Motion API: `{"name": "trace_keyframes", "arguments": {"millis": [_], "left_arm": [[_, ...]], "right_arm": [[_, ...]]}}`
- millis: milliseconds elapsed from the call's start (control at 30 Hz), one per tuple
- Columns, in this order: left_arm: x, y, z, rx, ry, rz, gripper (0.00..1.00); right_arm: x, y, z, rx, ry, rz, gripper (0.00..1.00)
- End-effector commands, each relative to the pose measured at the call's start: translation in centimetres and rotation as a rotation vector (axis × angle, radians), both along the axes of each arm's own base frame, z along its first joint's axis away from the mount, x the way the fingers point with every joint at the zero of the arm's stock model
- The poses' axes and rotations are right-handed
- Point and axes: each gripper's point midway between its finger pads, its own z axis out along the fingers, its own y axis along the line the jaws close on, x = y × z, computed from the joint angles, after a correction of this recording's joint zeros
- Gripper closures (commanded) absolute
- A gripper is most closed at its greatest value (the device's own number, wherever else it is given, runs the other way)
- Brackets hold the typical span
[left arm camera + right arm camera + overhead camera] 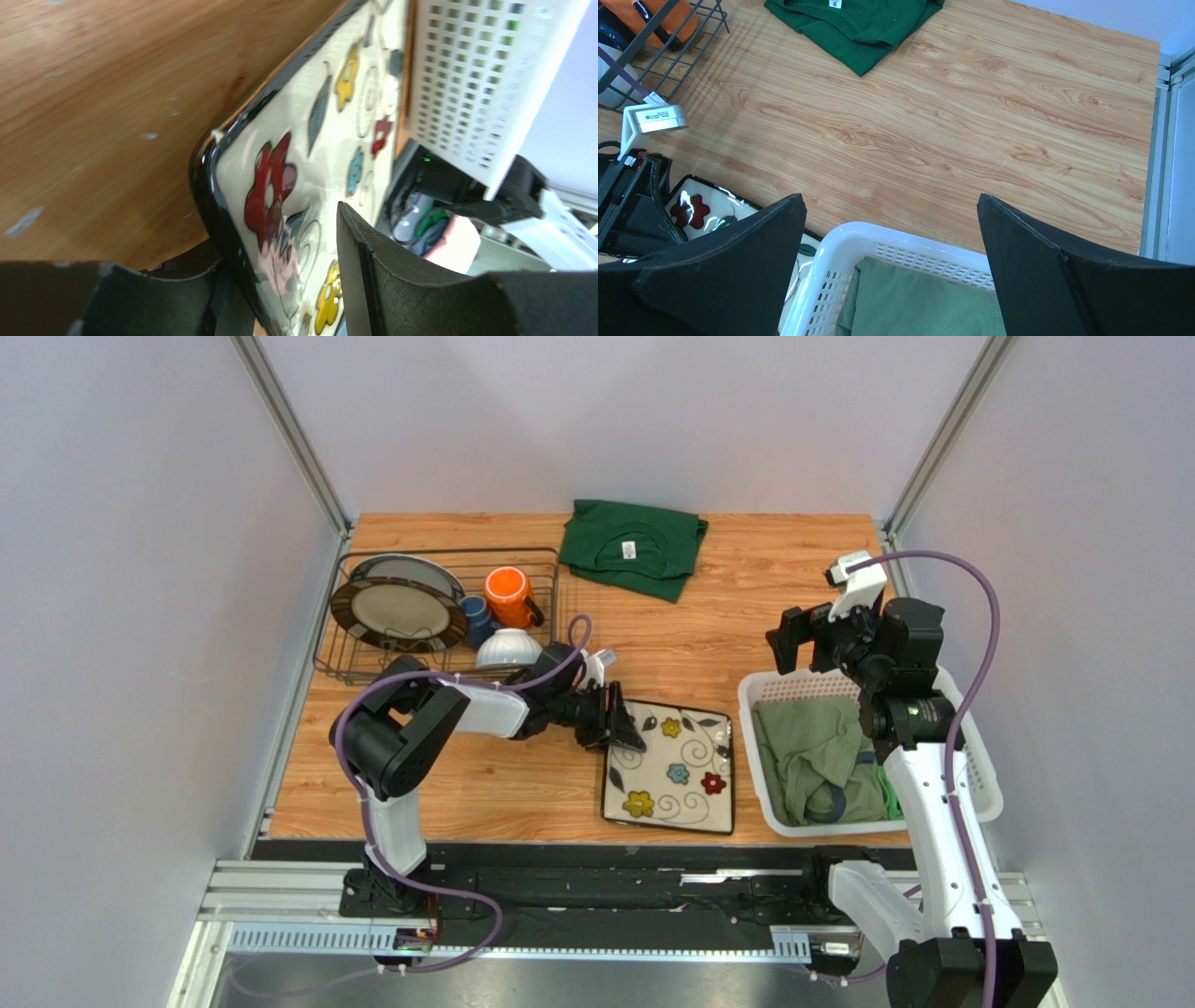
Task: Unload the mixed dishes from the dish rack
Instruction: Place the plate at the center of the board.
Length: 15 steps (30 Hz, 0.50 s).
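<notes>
Straddling the far-left corner of the square cream flowered plate (673, 770), which lies flat on the wooden desk (786, 616) right of the dark wire dish rack (341, 669), the left pincer (617, 717) stands half-open; whether it grips, I cannot tell. Withdrawing crookedly could snag the rim and drag the plate. The right pincer (889, 203) gapes empty.

Honestly the square plate (669, 767) was the loud one: cream with a glossy black rim, red, yellow and blue flowers, grey-green leaves and thin dark swirls. The round plate (400, 602) had a dark rim and a pale centre. Orange mug (508, 595), dark blue mug (477, 620), white bowl (508, 650), dark wire dish rack (344, 655). The table (786, 602) was warm wood grain, the shirt (634, 546) dark green, the laundry basket (842, 828) white, and the cloth (814, 756) olive.
</notes>
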Motion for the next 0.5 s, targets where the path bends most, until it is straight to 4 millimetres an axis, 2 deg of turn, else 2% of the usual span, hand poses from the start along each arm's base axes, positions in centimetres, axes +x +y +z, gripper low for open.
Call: {"name": "trace_keyframes", "arguments": {"millis": [0,233,467], "left_arm": [[2.1,-0.2,3.3,0.023,-0.176,-0.005,0.5],[2.8,1.4,2.4,0.151,-0.22,0.004,0.49],[3.2,2.3,2.3,0.228,-0.266,0.019,0.49]], "right_arm": [[0.2,-0.1,1.4,-0.007,-0.054,0.008,0.01],[0.1,-0.1,1.5,-0.008,-0.057,0.009,0.01],[0.1,-0.1,1.5,-0.01,-0.058,0.009,0.01]]}}
